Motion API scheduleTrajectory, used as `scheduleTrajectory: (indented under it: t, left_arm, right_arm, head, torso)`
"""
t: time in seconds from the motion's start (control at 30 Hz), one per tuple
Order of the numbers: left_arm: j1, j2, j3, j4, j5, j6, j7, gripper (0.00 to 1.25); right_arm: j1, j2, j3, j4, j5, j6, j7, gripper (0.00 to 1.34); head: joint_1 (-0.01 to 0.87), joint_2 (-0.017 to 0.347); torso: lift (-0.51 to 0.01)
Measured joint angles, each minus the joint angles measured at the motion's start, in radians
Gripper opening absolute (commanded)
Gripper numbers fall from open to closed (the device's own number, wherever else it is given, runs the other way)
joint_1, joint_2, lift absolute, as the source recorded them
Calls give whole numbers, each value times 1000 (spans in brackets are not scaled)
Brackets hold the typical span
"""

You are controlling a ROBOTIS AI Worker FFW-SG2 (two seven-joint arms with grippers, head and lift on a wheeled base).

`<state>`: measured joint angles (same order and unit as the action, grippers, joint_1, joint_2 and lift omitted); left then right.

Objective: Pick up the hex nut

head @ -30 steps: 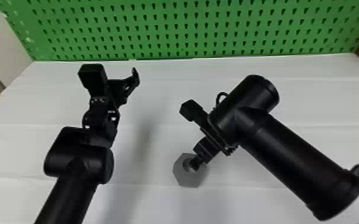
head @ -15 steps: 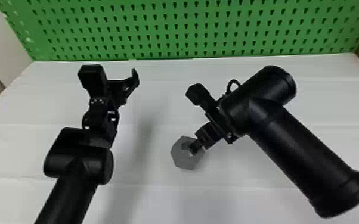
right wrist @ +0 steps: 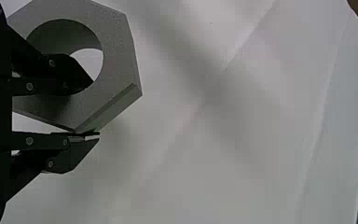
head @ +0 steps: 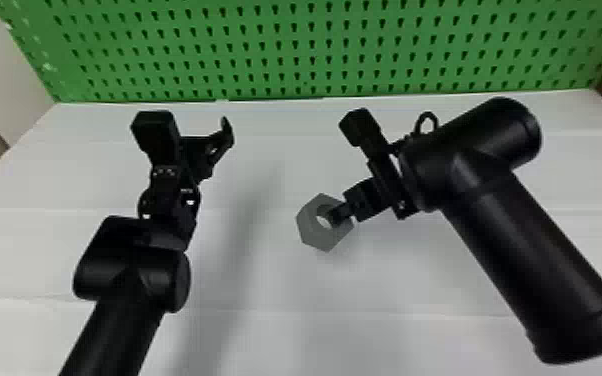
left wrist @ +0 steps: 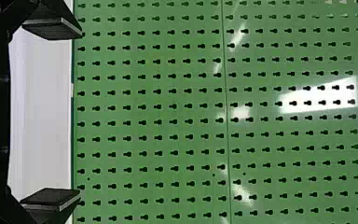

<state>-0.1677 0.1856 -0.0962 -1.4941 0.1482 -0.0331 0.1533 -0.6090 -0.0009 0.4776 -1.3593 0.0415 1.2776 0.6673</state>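
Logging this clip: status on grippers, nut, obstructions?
Right gripper gripping hex nut, one finger in its hole. Left gripper open. Green pegboard behind, not in the way.

grey hex nut (head: 312, 229), wide round hole, rim clamped in right gripper (head: 341, 215), over white table (head: 390, 295)

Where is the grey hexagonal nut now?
In the head view, the nut is near the middle, held by the black right gripper, one finger in its hole.
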Motion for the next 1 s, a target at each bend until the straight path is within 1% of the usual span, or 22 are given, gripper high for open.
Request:
scheduleTrajectory:
  t: [0.23, 0.37, 0.57, 0.77, 0.87, 1.0]
  left_arm:
    - [2, 0, 0, 0, 1, -1, 0, 1158]
    - [5, 0, 0, 0, 1, -1, 0, 1158]
    - [8, 0, 0, 0, 2, -1, 0, 1158]
    - [13, 0, 2, -1, 3, -1, 0, 1158]
    - [15, 0, 2, -1, 5, -1, 0, 1158]
    - [16, 0, 2, -1, 5, -2, 0, 1158]
  right_arm:
    - [24, 1, -88, -26, 18, -31, -4, 408]
    - [34, 1, -145, -36, 19, -43, -27, 408]
    - [53, 1, -224, -51, -5, -63, -90, 408]
    - [93, 1, -296, -88, -73, -99, -199, 408]
    - [110, 1, -325, -103, -101, -115, -221, 408]
    - [135, 1, -356, -128, -120, -145, -252, 408]
  head:
    - [785, 150]
    - [785, 150]
    - [785, 150]
    - [785, 150]
    - [785, 150]
    - [785, 150]
  torso:
    - [-80]
    - [-80]
    - [-80]
    - [-80]
    - [-80]
    - [-80]
